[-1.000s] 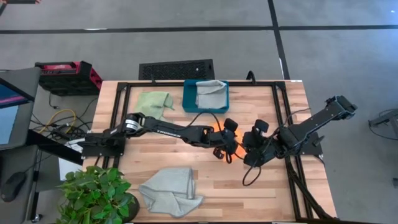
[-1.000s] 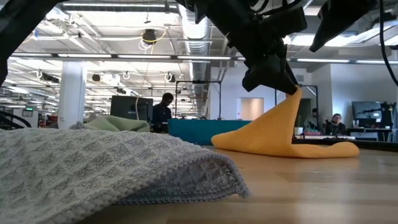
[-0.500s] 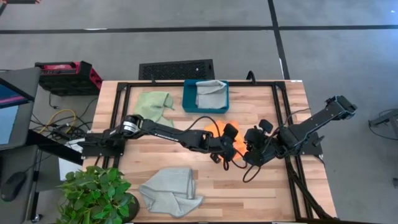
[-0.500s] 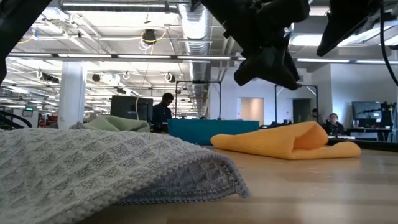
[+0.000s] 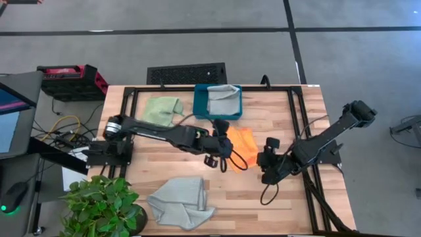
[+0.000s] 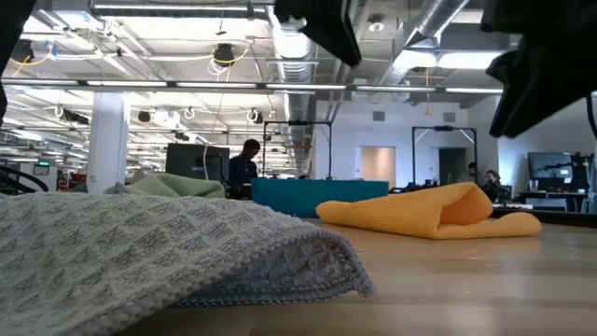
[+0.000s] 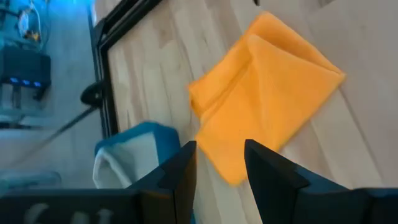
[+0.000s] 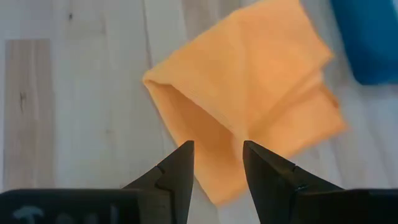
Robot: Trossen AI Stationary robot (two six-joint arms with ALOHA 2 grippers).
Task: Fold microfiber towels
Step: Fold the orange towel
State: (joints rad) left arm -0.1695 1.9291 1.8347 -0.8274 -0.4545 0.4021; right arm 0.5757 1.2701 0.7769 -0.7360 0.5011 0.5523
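Both grippers (image 5: 220,153) (image 5: 268,161) open, empty

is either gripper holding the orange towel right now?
No: both wrist views show the orange towel lying folded on the table, beyond the open, empty left gripper and right gripper.

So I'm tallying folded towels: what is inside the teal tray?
The teal tray holds one pale grey towel, folded, filling most of the tray, with a corner over the far rim. Anything beneath it is covered, so I cannot tell whether a second towel lies there.
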